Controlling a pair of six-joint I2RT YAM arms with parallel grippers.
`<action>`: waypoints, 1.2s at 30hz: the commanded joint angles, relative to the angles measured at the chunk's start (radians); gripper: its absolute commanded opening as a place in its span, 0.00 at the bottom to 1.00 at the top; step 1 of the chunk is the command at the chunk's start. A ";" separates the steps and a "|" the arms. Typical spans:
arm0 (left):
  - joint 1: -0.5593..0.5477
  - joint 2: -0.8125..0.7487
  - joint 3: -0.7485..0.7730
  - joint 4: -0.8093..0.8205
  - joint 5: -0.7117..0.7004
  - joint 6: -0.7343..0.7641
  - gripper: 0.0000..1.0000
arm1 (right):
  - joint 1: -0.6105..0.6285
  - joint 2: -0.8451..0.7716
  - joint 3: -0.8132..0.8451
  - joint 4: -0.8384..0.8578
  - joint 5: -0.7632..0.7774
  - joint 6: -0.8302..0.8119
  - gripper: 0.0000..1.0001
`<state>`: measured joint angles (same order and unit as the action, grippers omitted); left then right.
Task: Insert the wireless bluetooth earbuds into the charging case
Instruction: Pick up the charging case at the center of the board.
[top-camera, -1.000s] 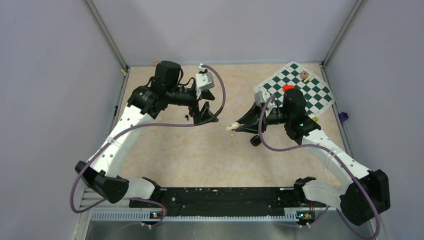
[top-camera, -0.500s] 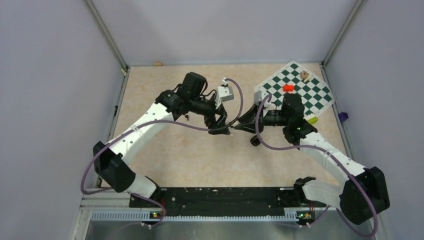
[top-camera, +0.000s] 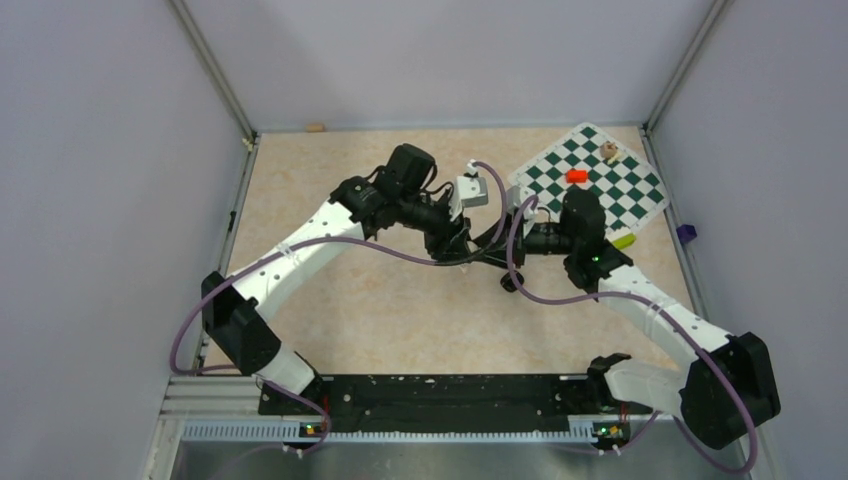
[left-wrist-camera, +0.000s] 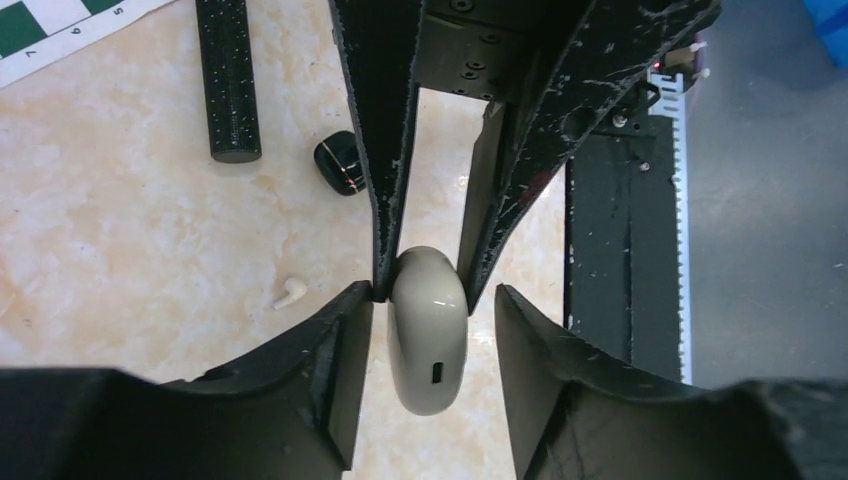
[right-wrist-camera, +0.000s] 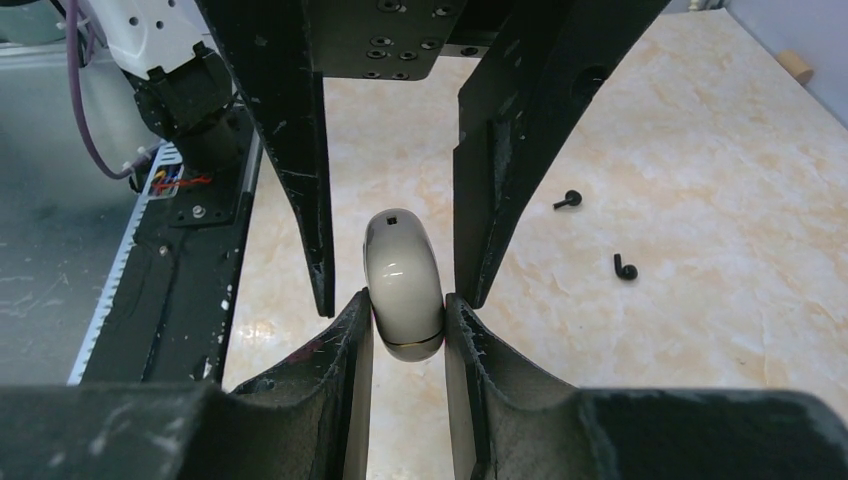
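My right gripper (right-wrist-camera: 407, 297) is shut on a cream-coloured rounded pod (right-wrist-camera: 402, 270) with a lid seam and a small port, held above the table. My left gripper (left-wrist-camera: 430, 295) faces it from the other side. Its jaws flank the free end of the pod (left-wrist-camera: 428, 340), with a gap on both sides. The glossy black charging case (left-wrist-camera: 340, 162) lies on the table just below the grippers (top-camera: 480, 256). Two black earbuds (right-wrist-camera: 568, 200) (right-wrist-camera: 626, 268) lie apart on the table beyond the left arm.
A white earbud (left-wrist-camera: 290, 293) lies near the black case, and a long black cylinder (left-wrist-camera: 228, 80) lies beside them. At the back right is a green chessboard mat (top-camera: 600, 185) with a red piece (top-camera: 576, 176). A cork (top-camera: 315, 127) rests by the back wall.
The left arm has swung right to meet the right gripper, and its jaws have narrowed around the cream pod. The right arm has barely moved.
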<state>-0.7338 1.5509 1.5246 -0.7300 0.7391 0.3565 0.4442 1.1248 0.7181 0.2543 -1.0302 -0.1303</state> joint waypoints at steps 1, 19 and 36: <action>-0.012 -0.006 0.027 -0.021 0.015 0.016 0.48 | 0.009 -0.009 0.004 0.025 0.021 -0.027 0.00; -0.012 -0.066 -0.037 -0.040 0.011 0.057 0.62 | 0.009 -0.014 0.006 -0.001 0.003 -0.061 0.00; -0.012 -0.022 -0.022 -0.040 0.017 0.051 0.48 | 0.009 -0.040 -0.007 0.020 -0.032 -0.052 0.00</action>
<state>-0.7391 1.5280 1.4933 -0.7662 0.7242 0.4072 0.4492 1.1210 0.7120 0.2279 -1.0523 -0.1726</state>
